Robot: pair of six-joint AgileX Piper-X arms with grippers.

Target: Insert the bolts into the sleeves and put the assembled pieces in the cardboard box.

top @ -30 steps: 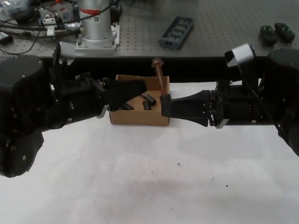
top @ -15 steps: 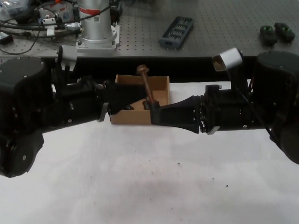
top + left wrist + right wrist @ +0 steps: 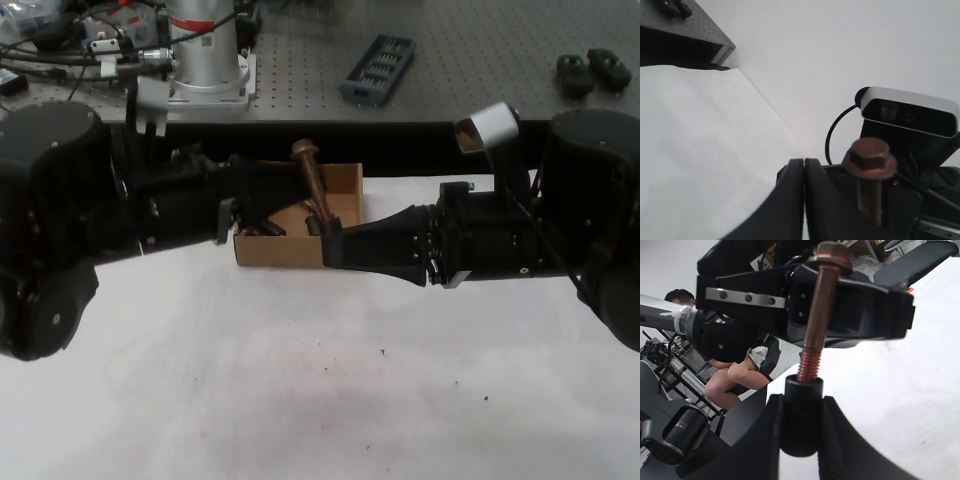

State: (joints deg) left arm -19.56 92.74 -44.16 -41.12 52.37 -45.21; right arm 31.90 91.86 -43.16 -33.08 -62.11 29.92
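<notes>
You have nothing to read here. No text, label, number or sign comes out legibly on anything.

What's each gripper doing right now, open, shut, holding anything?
Left gripper: shut, holding nothing.
Right gripper: shut on the black sleeve, with the copper-coloured bolt standing in it.

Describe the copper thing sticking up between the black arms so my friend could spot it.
Find the cardboard box at the far edge of the white sheet. Over it, the right gripper holds a black sleeve with the bolt rising from it. It is the copper piece held up above the box, with a hexagonal head; the pieces in the box are dark and copper-coloured.
</notes>
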